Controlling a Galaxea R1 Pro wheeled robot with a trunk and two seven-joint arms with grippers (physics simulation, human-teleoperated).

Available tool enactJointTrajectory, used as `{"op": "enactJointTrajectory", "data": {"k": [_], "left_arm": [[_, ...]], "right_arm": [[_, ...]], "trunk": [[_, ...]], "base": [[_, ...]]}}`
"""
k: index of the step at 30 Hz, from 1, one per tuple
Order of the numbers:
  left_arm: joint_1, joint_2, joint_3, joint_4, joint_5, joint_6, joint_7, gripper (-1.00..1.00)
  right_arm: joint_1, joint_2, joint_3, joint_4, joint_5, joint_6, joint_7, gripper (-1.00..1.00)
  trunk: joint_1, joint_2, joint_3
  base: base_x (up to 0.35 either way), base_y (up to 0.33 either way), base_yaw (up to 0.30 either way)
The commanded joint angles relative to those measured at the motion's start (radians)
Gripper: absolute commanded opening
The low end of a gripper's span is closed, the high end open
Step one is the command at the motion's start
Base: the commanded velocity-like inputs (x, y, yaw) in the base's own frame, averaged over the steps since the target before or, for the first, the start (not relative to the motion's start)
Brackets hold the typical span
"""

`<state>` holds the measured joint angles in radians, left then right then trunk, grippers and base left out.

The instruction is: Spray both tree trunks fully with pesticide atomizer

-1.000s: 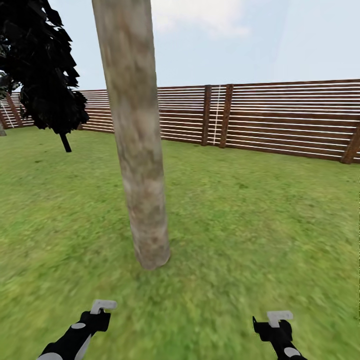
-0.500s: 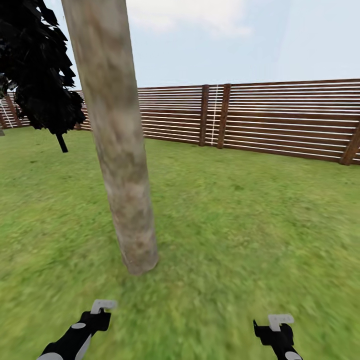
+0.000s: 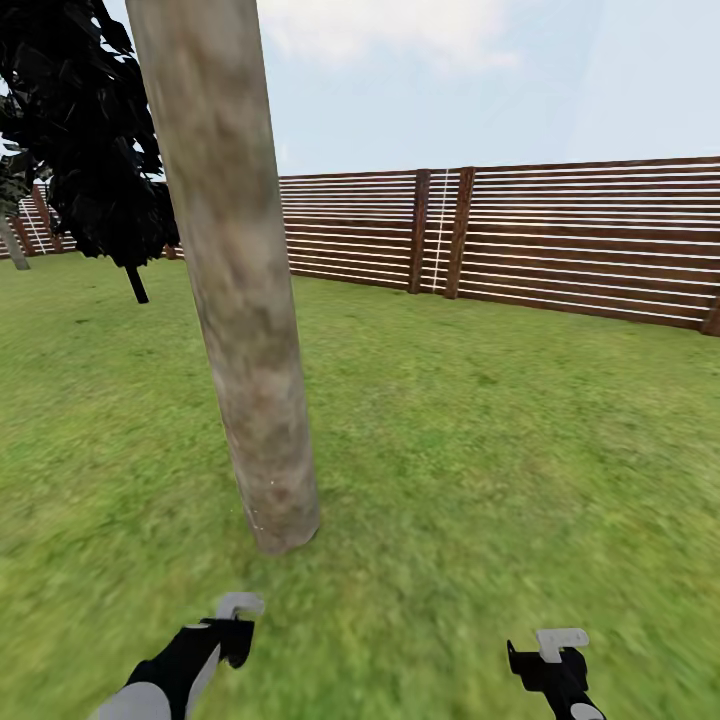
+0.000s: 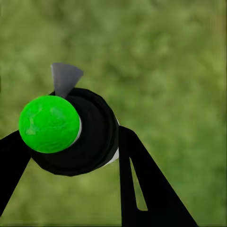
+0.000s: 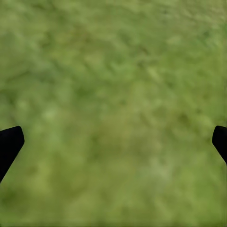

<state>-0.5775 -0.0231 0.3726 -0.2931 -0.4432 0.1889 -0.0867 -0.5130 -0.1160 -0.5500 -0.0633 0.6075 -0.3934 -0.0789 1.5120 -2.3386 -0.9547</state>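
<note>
Spraying step in hand: left end effector (image 4: 71, 146) clenched on pesticide atomizer (image 4: 71, 130), right end effector (image 5: 113, 142) released over grass, tree trunk (image 3: 245, 330) near ahead; next, probably aiming nozzle at bark.

Grass lawn (image 3: 520, 430) under thick tree trunk (image 3: 255, 400).

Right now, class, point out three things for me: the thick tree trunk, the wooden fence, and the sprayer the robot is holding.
Tree trunk (image 3: 250, 340), head view, middle of the bark.
Fence (image 3: 580, 240), head view, slats right of the double post.
Sprayer (image 4: 49, 124), left wrist view, its green cap, between the left hand (image 4: 71, 156) fingers.
</note>
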Motion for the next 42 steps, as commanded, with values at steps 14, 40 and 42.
{"op": "enactJointTrajectory", "data": {"k": [14, 40, 42], "left_arm": [[-0.045, -0.043, -0.033, -0.188, -0.011, 0.255, -0.016, -1.00], [-0.106, -0.029, -0.165, -0.541, -0.014, 0.506, -0.172, -1.00], [-0.110, -0.054, -0.248, -0.557, -0.011, 0.550, -0.175, -1.00]], "right_arm": [[-0.001, -0.001, -0.005, 0.002, 0.011, -0.003, -0.005, 1.00], [-0.001, -0.001, -0.005, 0.002, 0.011, -0.002, -0.005, 1.00], [-0.001, -0.001, -0.005, 0.002, 0.011, -0.002, -0.005, 1.00]], "trunk": [[0.000, 0.000, -0.001], [0.000, 0.000, -0.001], [0.000, 0.000, -0.001]], "base": [[0.000, 0.000, 0.000], [-0.078, 0.000, 0.046], [0.000, 0.000, 0.002]]}}
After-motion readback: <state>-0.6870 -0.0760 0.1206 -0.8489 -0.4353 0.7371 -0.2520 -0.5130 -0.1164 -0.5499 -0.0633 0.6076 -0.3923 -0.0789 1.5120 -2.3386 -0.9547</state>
